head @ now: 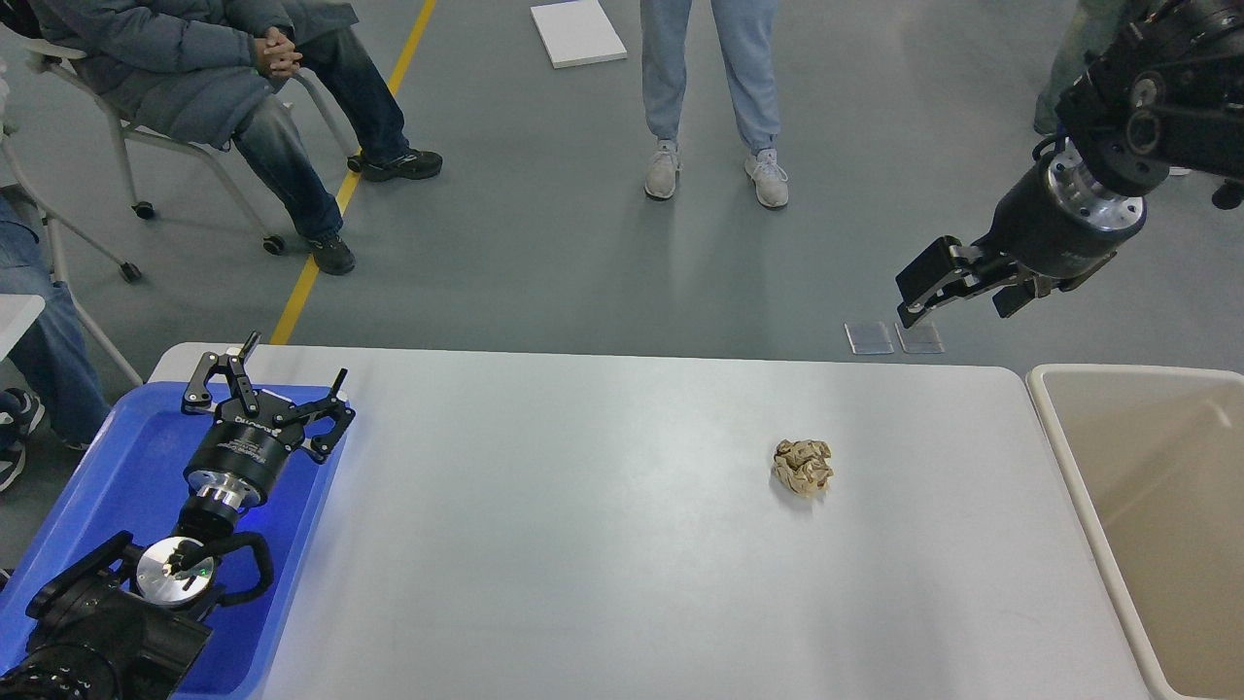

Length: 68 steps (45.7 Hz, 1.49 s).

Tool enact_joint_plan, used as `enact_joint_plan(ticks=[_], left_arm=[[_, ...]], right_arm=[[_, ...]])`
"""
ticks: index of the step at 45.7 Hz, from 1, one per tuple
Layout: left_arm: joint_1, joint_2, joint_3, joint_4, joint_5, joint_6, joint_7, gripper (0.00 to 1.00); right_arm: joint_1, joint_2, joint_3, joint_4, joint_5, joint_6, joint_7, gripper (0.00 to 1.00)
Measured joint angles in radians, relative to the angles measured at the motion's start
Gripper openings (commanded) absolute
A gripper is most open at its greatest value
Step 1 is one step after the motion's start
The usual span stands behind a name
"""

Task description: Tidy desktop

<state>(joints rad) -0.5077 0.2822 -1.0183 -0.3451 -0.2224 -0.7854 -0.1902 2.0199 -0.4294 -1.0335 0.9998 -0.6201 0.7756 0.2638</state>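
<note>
Head view: the tabletop (583,544) fills most of the lower frame, long axis running left-right across my view, far edge roughly level, rounded far corners visible. One crumpled tan paper ball (803,466) sits on it, right of centre, well apart from everything else.

Blue tray (117,457) overlaps the tabletop's left end. My left gripper (269,386) hangs over the tray's far right part, fingers spread wide, holding nothing, pointing away from me.

Beige bin (1069,428) stands just beside the tabletop's right end (only part of it in frame). My right gripper (957,284) is up in the air beyond the far right corner, angled down-left, fingers apart, nothing between them.

Nothing lies between the paper ball and the bin on the surface.

Background: a seated person (194,78) far left, a standing person (714,87) beyond the far edge, a white board (577,32) on the floor.
</note>
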Motion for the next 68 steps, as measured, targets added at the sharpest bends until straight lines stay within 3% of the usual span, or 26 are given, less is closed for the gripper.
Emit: enact_joint_plan(ticks=[33,68], left_arm=[[0.000,0.000,0.000,0.000,0.000,0.000,0.000,1.00],[0.000,0.000,0.000,0.000,0.000,0.000,0.000,1.00]], right_arm=[[-0.019,0.023,0.003,-0.095,0.009,0.001,0.002,1.00],[-0.447,0.299,0.070,-0.556,0.093,-0.001,0.009,1.00]])
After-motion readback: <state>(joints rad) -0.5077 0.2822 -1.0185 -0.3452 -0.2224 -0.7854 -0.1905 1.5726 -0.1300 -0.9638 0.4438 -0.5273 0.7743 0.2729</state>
